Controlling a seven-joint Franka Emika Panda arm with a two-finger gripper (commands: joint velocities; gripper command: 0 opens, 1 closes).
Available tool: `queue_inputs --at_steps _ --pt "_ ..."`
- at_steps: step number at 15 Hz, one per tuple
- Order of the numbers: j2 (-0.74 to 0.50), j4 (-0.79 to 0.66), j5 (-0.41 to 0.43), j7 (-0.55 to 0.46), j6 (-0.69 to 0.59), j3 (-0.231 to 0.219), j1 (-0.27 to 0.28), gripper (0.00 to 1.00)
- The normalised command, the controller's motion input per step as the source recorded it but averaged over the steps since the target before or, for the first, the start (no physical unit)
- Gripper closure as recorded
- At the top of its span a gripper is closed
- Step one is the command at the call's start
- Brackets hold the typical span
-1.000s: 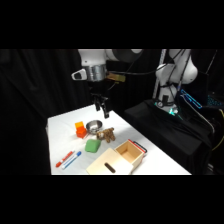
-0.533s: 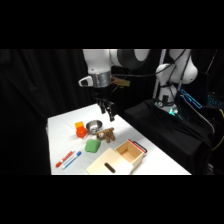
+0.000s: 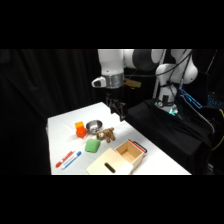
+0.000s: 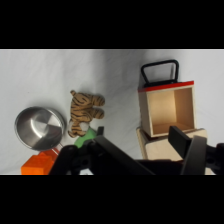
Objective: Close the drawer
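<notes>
Side view: The gripper (image 3: 119, 111) hangs from the white arm (image 3: 131, 61) above the far part of the desk (image 3: 62, 130), clear of every item. The wooden box (image 3: 107, 165) sits at the near edge of the desk. Its drawer (image 3: 130, 151) is pulled out toward the arm's side, with the inside exposed and a reddish front edge. All other positions are given relative to the box. A toy tiger (image 3: 105, 134) lies just beyond the drawer. A green block (image 3: 92, 146) lies beside the box, nearer the desk centre. A metal bowl (image 3: 93, 126) and an orange block (image 3: 80, 129) sit further away, past the green block. Two markers (image 3: 69, 159) lie near the front edge, well apart from the box.

Wrist view: The fingers (image 4: 185, 142) are spread apart and grasp nothing. The drawer (image 4: 169, 110) stands open above the box (image 4: 155, 147), its red edge and dark handle (image 4: 160, 73) at the top. The toy tiger (image 4: 84, 113) lies left of the drawer, the metal bowl (image 4: 39, 127) further left. The orange block (image 4: 42, 163) and part of the green block (image 4: 86, 138) show below them.
</notes>
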Motion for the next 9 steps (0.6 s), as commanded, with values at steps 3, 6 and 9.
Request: queue_inputs --at_steps 3,6,9 --pt "-0.3 -0.42 -0.078 0.17 0.27 0.064 0.066 0.0" --pt "-0.25 -0.38 -0.089 0.17 0.31 0.061 0.064 0.0" --pt "-0.19 -0.33 -0.116 0.19 0.35 0.049 0.053 0.0"
